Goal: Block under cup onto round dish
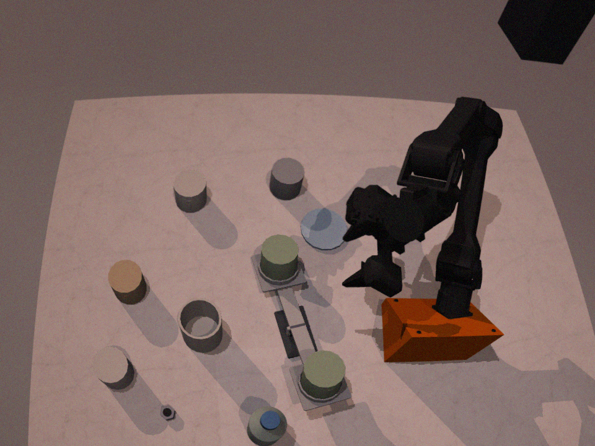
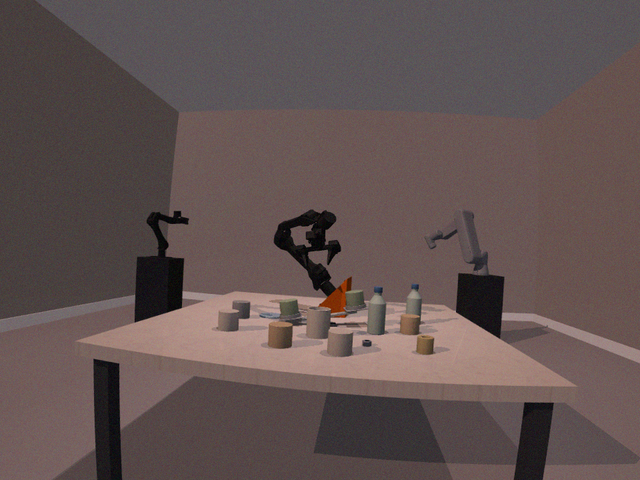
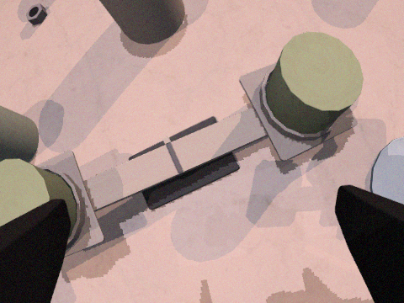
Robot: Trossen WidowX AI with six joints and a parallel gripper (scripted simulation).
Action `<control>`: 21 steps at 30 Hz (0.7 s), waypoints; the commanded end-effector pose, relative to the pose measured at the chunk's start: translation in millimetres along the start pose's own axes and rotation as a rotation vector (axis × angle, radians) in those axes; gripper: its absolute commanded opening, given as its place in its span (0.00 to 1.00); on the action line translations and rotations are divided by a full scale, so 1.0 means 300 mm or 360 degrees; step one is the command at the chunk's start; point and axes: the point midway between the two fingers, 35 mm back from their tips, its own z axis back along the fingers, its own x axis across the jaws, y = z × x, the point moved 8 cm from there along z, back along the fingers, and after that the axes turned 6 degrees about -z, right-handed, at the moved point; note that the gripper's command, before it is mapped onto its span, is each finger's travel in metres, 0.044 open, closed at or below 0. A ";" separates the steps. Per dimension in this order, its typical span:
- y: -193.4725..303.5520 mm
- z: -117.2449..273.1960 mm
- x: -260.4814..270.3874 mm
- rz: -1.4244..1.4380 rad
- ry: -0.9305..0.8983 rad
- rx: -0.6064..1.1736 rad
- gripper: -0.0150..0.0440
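Note:
My gripper (image 1: 344, 262) (image 2: 317, 265) (image 3: 204, 208) is open and empty, fingers pointing down, above the table between the balance and the orange base. The balance (image 1: 289, 305) (image 3: 210, 140) carries two upside-down green cups. One green cup (image 1: 279, 254) (image 2: 289, 307) (image 3: 321, 71) stands on the end near the dish; this end appears lower. The other green cup (image 1: 323, 371) (image 2: 354, 298) (image 3: 21, 185) stands on the end near the bottles, which appears raised. The blue round dish (image 1: 331, 235) (image 2: 266, 315) (image 3: 391, 177) has nothing on it. The block is hidden.
A grey cylinder (image 1: 287, 177) stands beyond the dish. A hollow grey cup (image 1: 200, 331) (image 2: 318, 323) and a bottle (image 1: 267, 427) (image 2: 377, 315) stand beside the balance. Further out are a pale cylinder (image 1: 190, 189), a tan cylinder (image 1: 126, 278) and a nut (image 1: 167, 412) (image 3: 37, 15).

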 end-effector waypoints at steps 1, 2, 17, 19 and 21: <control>-0.039 -0.031 -0.005 -0.0156 0.0057 0.0070 1.00; -0.050 -0.040 -0.007 -0.0195 0.0072 0.0086 1.00; -0.188 -0.188 -0.058 -0.0788 0.0307 0.0303 1.00; -0.204 -0.211 -0.069 -0.0872 0.0341 0.0329 1.00; -0.220 -0.233 -0.079 -0.0957 0.0379 0.0353 1.00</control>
